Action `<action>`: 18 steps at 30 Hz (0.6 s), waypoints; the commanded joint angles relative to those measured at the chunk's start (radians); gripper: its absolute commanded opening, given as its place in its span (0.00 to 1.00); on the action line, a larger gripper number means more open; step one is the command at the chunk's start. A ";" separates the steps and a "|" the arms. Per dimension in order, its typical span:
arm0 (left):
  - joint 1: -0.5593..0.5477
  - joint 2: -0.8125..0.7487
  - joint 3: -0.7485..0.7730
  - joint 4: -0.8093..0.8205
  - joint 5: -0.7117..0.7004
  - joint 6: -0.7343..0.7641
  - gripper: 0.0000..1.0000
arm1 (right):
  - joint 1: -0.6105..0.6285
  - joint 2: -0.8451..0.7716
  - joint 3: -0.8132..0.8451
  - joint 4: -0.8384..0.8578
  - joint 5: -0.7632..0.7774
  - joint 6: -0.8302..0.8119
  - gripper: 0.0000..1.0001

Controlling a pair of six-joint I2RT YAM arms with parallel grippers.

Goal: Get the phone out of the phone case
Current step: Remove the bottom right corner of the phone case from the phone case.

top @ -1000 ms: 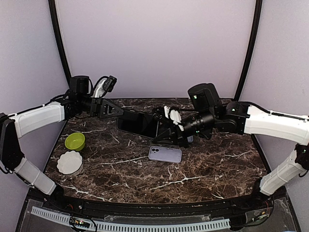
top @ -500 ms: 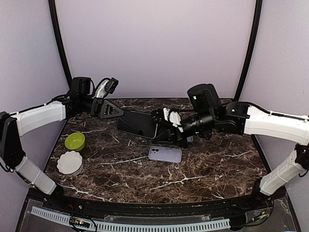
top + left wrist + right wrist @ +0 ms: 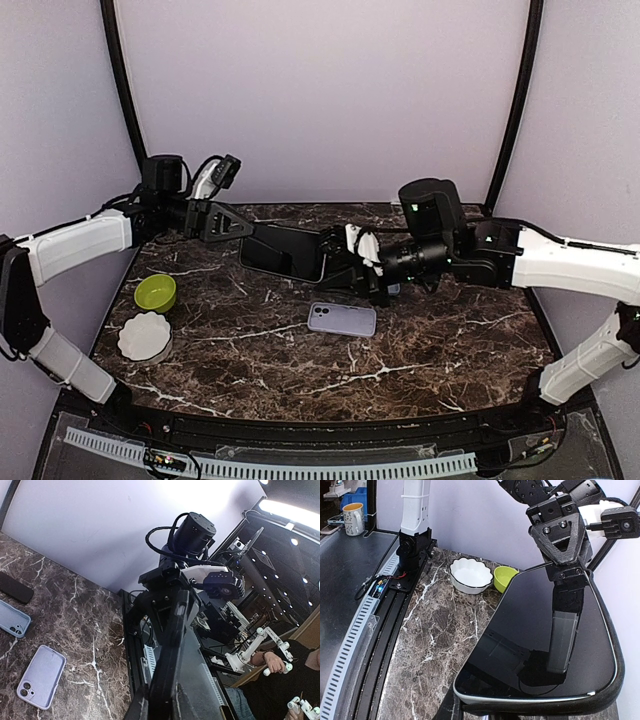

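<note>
While both hands are clamped on it, the black glossy phone (image 3: 285,253) hangs in the air above the far middle of the dark veined marble counter (image 3: 440,350), lying nearly flat with its screen upward. The left hand (image 3: 248,232) has its fingers pressed narrowly together on the phone's left end. The right hand (image 3: 335,265) is pinched just as tightly on the right end, so the phone spans the gap between the two arms.

From the right wrist, the screen fills the view, with a thick black case rim (image 3: 540,705) wrapping its edge. The left hand's fingers (image 3: 567,577) bite the opposite end, one of them mirrored in the glass. From the left wrist the phone shows only edge-on.

On the counter just near and right of the held phone lies a lilac phone case (image 3: 342,319), flat, its camera cut-out at the left end. A pale blue phone case (image 3: 12,620) and a flat black oblong (image 3: 15,587) lie beyond it, under the right arm. At the left side sit a small lime-green bowl (image 3: 155,292) and, nearer, a white scalloped dish (image 3: 145,337), close together.
</note>
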 commanded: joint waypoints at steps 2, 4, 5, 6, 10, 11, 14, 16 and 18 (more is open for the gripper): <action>0.020 -0.015 -0.035 0.006 -0.157 -0.033 0.00 | 0.048 -0.078 0.023 0.290 -0.103 -0.107 0.00; 0.019 -0.022 -0.037 0.003 -0.151 -0.028 0.00 | 0.048 -0.077 0.020 0.292 -0.121 -0.134 0.00; 0.019 -0.024 -0.035 -0.003 -0.145 -0.019 0.00 | 0.049 -0.077 0.019 0.294 -0.127 -0.136 0.00; 0.018 -0.031 -0.036 -0.006 -0.136 -0.013 0.00 | 0.048 -0.077 0.019 0.296 -0.129 -0.137 0.00; 0.003 -0.070 -0.049 -0.014 -0.113 0.023 0.00 | 0.044 -0.073 0.016 0.309 -0.157 -0.121 0.00; -0.002 -0.086 -0.055 -0.018 -0.112 0.040 0.00 | 0.040 -0.072 0.014 0.316 -0.170 -0.110 0.00; -0.022 -0.113 -0.056 -0.059 -0.112 0.087 0.00 | 0.021 -0.065 0.006 0.353 -0.214 -0.047 0.00; -0.032 -0.129 -0.053 -0.093 -0.113 0.122 0.00 | 0.002 -0.062 0.000 0.380 -0.248 0.009 0.00; -0.042 -0.143 -0.051 -0.121 -0.113 0.154 0.00 | -0.016 -0.063 -0.013 0.426 -0.265 0.067 0.00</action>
